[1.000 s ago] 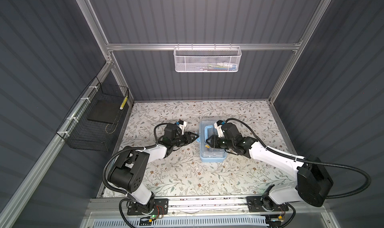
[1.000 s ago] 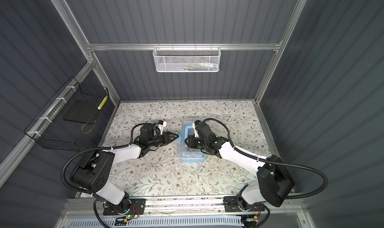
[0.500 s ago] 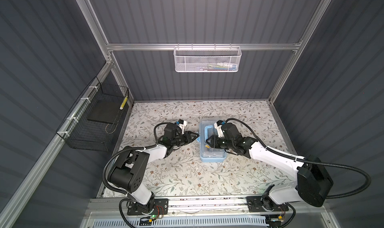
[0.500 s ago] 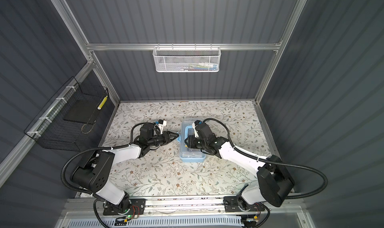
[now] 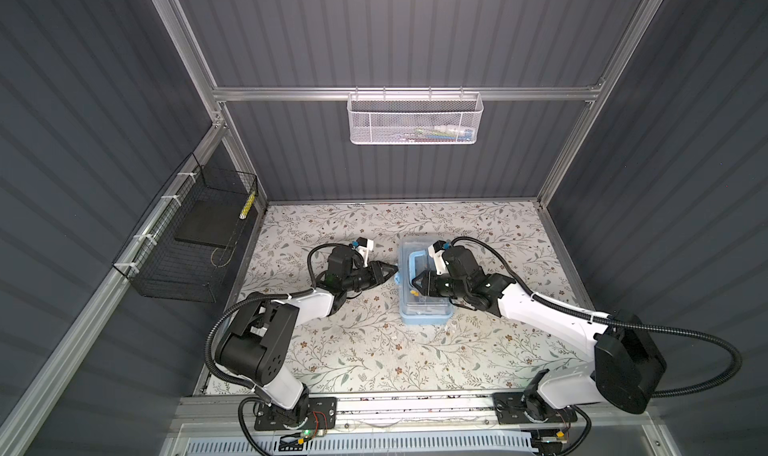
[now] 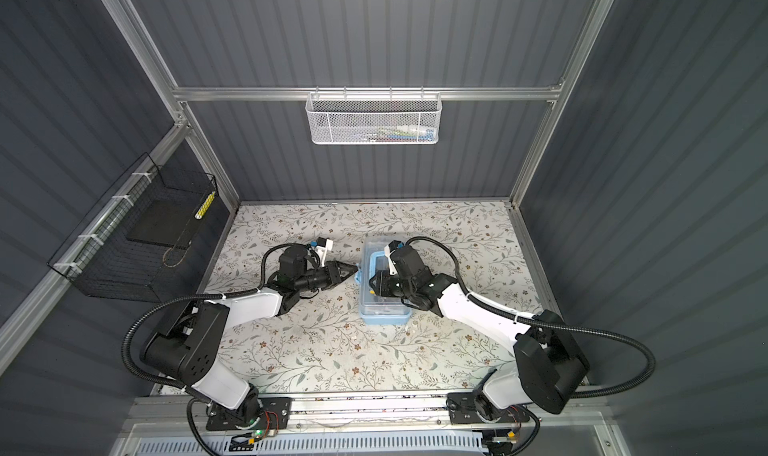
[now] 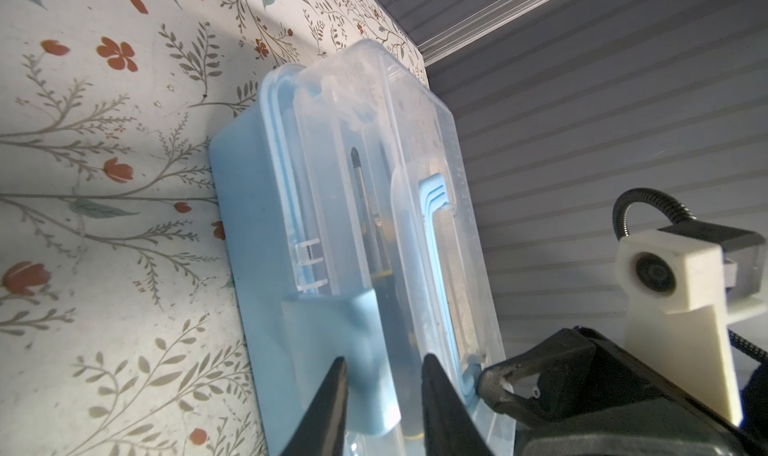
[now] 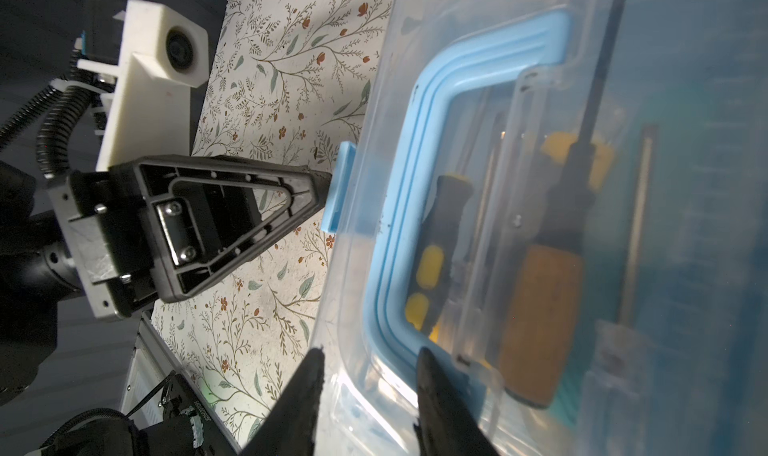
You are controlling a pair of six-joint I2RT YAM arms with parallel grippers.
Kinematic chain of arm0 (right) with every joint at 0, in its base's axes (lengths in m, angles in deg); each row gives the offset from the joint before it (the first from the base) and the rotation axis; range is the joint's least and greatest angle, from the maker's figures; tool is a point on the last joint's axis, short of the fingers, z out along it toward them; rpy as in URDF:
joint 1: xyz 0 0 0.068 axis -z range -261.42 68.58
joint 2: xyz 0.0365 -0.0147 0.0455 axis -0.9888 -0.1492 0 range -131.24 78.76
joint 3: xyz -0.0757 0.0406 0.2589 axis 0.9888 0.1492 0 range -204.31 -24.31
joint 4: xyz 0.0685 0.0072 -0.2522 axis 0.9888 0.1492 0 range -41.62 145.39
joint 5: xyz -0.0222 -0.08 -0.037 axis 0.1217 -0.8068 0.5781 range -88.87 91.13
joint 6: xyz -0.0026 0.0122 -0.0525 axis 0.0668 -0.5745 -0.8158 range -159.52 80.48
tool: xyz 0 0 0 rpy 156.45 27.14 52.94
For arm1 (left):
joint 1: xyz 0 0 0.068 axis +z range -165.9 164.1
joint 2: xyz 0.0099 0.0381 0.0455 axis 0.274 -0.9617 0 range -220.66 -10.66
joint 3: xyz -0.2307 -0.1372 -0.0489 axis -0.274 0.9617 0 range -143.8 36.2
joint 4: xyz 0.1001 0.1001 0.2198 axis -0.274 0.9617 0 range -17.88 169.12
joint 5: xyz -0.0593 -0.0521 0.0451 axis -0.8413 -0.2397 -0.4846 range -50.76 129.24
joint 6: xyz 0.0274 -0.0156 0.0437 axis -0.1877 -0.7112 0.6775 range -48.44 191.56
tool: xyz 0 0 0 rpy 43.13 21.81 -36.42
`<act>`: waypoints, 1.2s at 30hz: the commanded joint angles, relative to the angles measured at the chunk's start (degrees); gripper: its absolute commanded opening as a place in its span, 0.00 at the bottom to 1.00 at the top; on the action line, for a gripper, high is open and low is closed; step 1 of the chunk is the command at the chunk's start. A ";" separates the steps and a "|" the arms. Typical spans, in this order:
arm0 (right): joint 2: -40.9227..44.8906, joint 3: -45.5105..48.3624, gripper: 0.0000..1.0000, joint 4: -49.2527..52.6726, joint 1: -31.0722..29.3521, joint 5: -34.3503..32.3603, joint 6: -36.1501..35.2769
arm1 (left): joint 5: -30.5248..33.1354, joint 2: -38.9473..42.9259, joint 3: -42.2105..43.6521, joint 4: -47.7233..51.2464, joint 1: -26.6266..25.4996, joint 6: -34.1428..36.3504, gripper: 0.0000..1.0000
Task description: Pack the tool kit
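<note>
The kit is sitting mid-table, lid on, handle lying flat in its recess, screwdrivers showing thru the clear top. Step in hand, by my read: snapping the side latch home.

L gripper is straddling that latch, jaws narrow, one finger each side. It isn't clearly pinching, as a sliver of gap is showing on one side. R gripper is hanging over the lid's edge by the handle's end, jaws partly apart w/ only the rim between them. Whether it's bearing down, can't tell.

Doing it well, imo:
- The lid needs to be sitting flush before the latch goes over, so R should be pressing near the latch side and stopping the rim springing up.
- The latch wants a push toward the box wall, not a squeeze. Thin tips are likely to slip off the smooth plastic, so L should be working square on the latch's middle.
- The box looks light and the table slick, so it'll probably be sliding away from L's push — R is the brace against that.
- Any latch on the opp. side isn't in view and needs checking after.
</note>
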 commanded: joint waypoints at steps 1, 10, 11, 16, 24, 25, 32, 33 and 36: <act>-0.70 1.45 0.39 3.58 -0.39 -0.91 0.17 | -1.26 0.03 -0.62 -0.98 -0.31 -0.37 0.30; -1.00 1.28 0.39 3.71 -0.34 -0.84 0.22 | -1.34 -1.50 -0.60 -1.32 -0.34 -0.08 0.27; -1.04 1.27 0.39 3.63 -0.34 -0.86 0.22 | -1.40 -1.64 -0.59 -1.42 -0.34 -0.09 0.27; -1.23 1.19 0.39 3.58 -0.34 -0.87 0.22 | -1.41 -2.52 -0.71 -1.60 -0.33 0.04 0.27; -1.52 1.19 0.40 3.62 -0.34 -0.75 0.13 | -1.44 -3.33 -0.75 -1.94 -0.46 0.18 0.26; -1.52 1.19 0.40 3.59 -0.34 -0.83 0.13 | -1.43 -3.44 -0.74 -1.95 -0.58 0.15 0.25; -1.67 1.19 0.40 3.68 -0.38 -1.00 0.13 | -1.23 -4.22 -1.17 -1.59 -0.82 0.53 0.25; -1.72 1.19 0.40 3.61 -0.34 -0.99 0.13 | -1.24 -4.26 -1.25 -1.61 -0.93 0.53 0.25; -1.68 1.19 0.40 3.67 -0.34 -0.93 0.13 | -1.08 -4.54 -1.50 -1.50 -1.11 0.57 0.25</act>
